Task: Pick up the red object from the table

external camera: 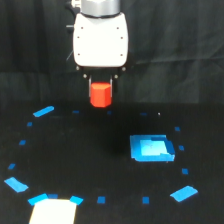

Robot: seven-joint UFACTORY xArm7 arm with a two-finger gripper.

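The red object (100, 95) is a small red-orange faceted block held between the fingers under the white gripper head (100, 40). My gripper (100, 89) is shut on it, and the block hangs well above the black table (100, 150), upright. The fingers are mostly dark and hard to make out against the background.
A blue square patch (151, 148) lies on the table at the exterior view's right. Blue tape pieces (43, 111) and small blue squares (101, 200) ring the table. A pale flat sheet lies at the bottom left edge. A black curtain is behind.
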